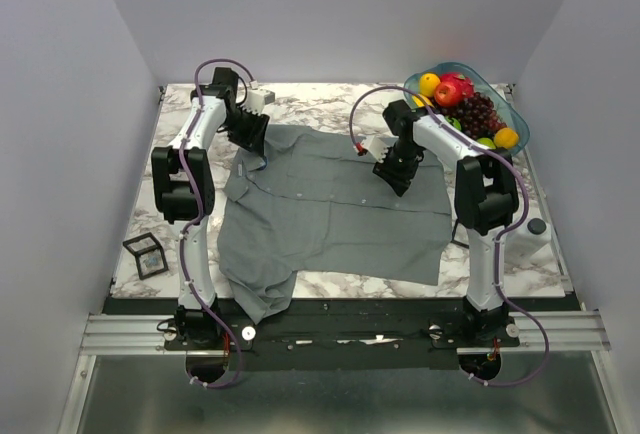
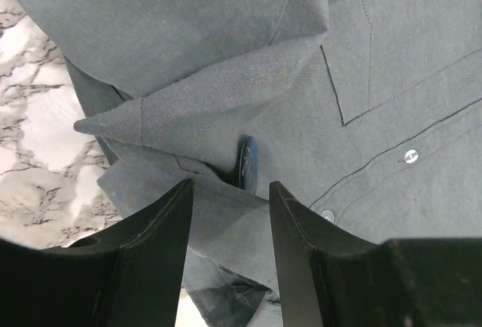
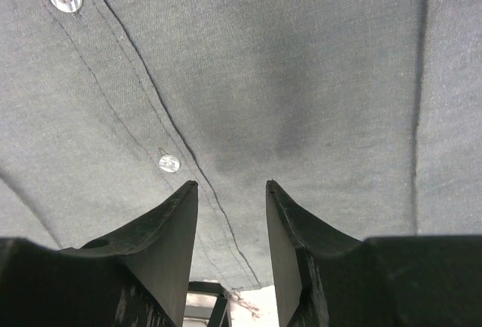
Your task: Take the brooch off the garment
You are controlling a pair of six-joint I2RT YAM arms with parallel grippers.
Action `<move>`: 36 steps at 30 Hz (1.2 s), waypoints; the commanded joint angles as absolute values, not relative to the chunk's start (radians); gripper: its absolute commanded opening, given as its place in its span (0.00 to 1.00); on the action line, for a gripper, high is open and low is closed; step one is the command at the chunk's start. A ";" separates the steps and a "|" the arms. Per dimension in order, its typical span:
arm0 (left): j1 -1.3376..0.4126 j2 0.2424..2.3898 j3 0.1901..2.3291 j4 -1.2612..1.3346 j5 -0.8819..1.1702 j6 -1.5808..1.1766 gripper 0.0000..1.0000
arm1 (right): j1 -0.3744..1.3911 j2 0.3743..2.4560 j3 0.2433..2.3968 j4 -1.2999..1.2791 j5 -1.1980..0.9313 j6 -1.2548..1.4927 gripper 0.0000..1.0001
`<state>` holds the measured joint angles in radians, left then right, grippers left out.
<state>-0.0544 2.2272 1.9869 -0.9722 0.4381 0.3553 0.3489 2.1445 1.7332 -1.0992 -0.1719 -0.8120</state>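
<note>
Brooch [image 2: 247, 163] edge-on under garment [image 2: 376, 56] collar, left fingers [image 2: 158, 229] released near it, right fingers [image 3: 166, 225] released over cloth

The shirt [image 1: 330, 209] is grey and long-sleeved. It lies spread front up across the middle of the marble tabletop [image 1: 400, 279], with one sleeve bunched toward the near edge. The brooch [image 2: 247, 163] is a small dark-blue disc, seen edge-on. It sits on the shirt front, partly tucked under the pointed collar flap [image 2: 188, 108], near the chest pocket [image 2: 407, 33].
</note>
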 commanded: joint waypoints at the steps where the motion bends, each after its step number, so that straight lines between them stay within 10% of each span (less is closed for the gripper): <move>1: -0.054 2.230 1.997 -1.023 0.465 0.393 0.54 | 0.354 2.177 1.775 -1.126 -0.198 -0.805 0.49; 14: -0.078 2.249 2.079 -1.133 0.636 0.532 0.53 | 0.354 2.178 1.769 -1.118 -0.196 -0.798 0.49; 36: -0.086 2.282 2.042 -1.126 0.339 0.473 0.57 | 0.354 2.201 1.787 -1.109 -0.206 -0.788 0.49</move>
